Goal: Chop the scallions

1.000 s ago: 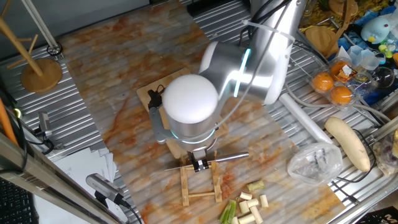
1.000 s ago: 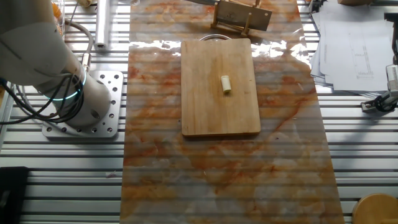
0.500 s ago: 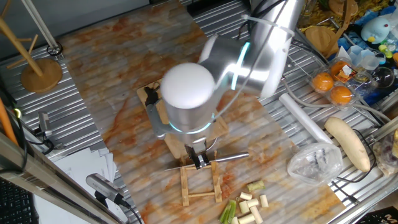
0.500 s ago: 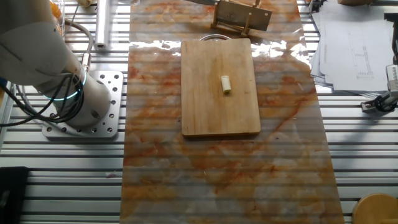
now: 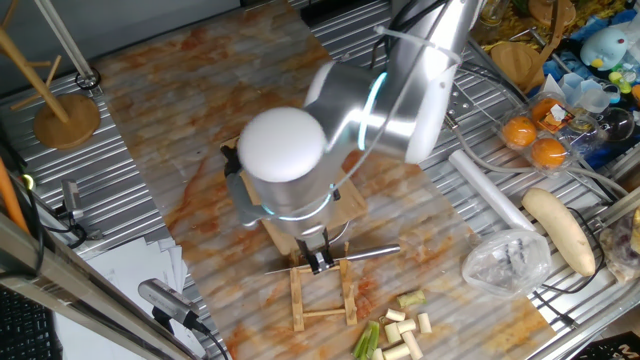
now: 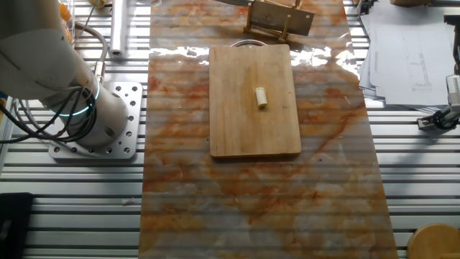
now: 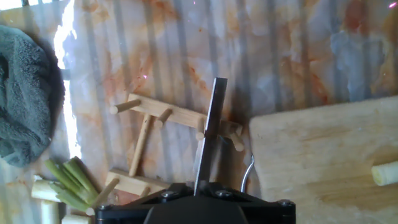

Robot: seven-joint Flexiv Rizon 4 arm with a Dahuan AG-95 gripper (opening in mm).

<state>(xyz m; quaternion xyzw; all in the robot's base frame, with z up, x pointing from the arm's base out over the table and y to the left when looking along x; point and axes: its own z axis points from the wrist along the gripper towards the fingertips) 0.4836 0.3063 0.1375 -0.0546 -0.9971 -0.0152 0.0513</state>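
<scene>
The end effector [image 5: 320, 261] is hanging over the wooden knife rack [image 5: 322, 296] at the near edge of the table [image 5: 180, 120], its fingers closing on the blade of the knife [image 7: 210, 134], which is lying across the rack's rails. From the hand view the blade is pointing straight away from the fingers. The one scallion segment [image 6: 261, 98] set out for cutting is lying on the cutting board [image 6: 254, 101], near its middle and well apart from the rack. In the hand view that scallion segment [image 7: 384, 173] is showing at the far right edge, its long axis running roughly crosswise to the blade, so the knife would need carrying sideways over the board before any cut. More scallions [image 5: 395, 330], cream and green, are waiting in a loose pile on the table just beside the rack. The long white radish [image 5: 560, 228] is sitting well off to the side.
</scene>
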